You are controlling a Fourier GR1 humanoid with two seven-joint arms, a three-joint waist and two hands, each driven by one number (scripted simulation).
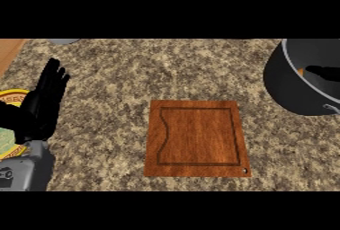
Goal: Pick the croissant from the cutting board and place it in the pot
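Head view: the croissant [302, 71] shows only as a small orange sliver inside the pot [292, 85], at the view's right edge, tucked against a black shape that I take for the right hand [327, 72] reaching in over the rim. Whether its fingers are curled on the pastry or already straightened cannot be told; too little of either shows. The pot is dark, with a pale rim and a handle toward the lower right, and it stands on the speckled table [133, 72], well apart from the cutting board [198, 138]. The board lies bare in the middle, its groove line plain to see.

The left hand [45, 96] rests at the view's left edge, fingers straight and up, holding nothing, beside a yellow-rimmed item [12, 95] that is partly hidden.

By my judgement the placing is nearly done. The risk from here lies in the withdrawal: if the fingers are not clear of the croissant, lifting out could drag it up over the rim, and a hand catching the pot's wall could shove or tip the pot.
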